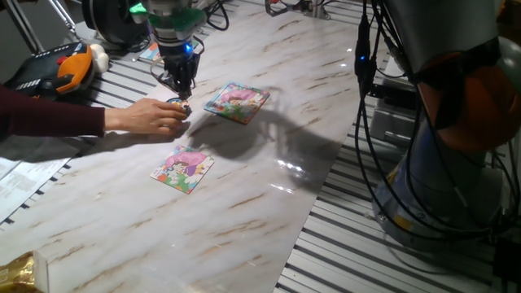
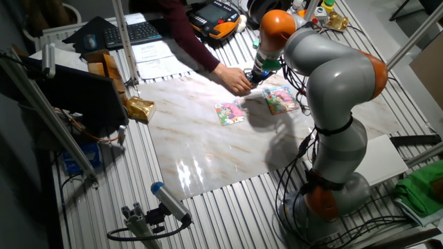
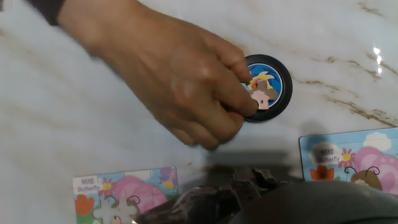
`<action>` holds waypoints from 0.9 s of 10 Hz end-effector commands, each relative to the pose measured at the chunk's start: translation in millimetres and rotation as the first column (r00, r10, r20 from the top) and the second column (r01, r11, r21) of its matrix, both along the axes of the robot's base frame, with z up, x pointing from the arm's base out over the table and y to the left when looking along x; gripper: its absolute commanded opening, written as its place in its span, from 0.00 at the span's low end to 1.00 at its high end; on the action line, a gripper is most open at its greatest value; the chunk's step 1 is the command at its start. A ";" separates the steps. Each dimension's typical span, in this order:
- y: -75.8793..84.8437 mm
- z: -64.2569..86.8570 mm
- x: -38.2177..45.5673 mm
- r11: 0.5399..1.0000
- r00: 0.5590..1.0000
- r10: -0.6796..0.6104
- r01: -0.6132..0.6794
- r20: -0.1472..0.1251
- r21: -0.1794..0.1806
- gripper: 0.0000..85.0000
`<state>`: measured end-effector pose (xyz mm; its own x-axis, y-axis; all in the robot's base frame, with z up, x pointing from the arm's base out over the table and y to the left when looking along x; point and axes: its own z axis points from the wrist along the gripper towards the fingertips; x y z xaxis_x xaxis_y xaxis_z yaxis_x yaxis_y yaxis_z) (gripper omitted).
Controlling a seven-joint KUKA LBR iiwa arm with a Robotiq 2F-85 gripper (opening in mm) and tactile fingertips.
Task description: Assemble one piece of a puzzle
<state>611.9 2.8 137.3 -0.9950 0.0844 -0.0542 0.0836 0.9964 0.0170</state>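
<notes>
Gripper: I see my gripper [image 1: 182,86] hanging just above the marble table [image 1: 269,155], pointing straight down; in the hand view only a dark blur of it shows at the bottom edge, but the jaws are shut.
Piece: the piece [image 3: 260,96] sits on top of the black round disc [image 3: 278,79], pale pink with a yellow and brown patch; it lies around the disc's middle.
Hand: a person's hand [image 3: 180,78] in a dark red sleeve reaches in from the side, with its fingertips [image 3: 244,106] touching the piece and covering the disc's left edge.
Disc: it lies flat on the table, directly below my gripper, between the 2 puzzle boards as the hand view shows them.
Far board: 1 puzzle board [image 1: 237,102] lies just beside the gripper, flat on the table.
Near board: the other puzzle board [image 1: 182,168] lies well apart from the first one, nearer the table's front edge; in the hand view I see a piece-shaped gap [image 3: 118,210] near its lower edge.
Arm: my grey and orange arm [image 2: 332,76] bends over the table from its base beside it.
</notes>
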 end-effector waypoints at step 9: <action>2.1 -0.6 -0.1 1.000 1.000 0.005 -0.005 0.008 0.003 0.01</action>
<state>611.9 4.8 136.6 -0.9949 0.0803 -0.0615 0.0792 0.9966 0.0210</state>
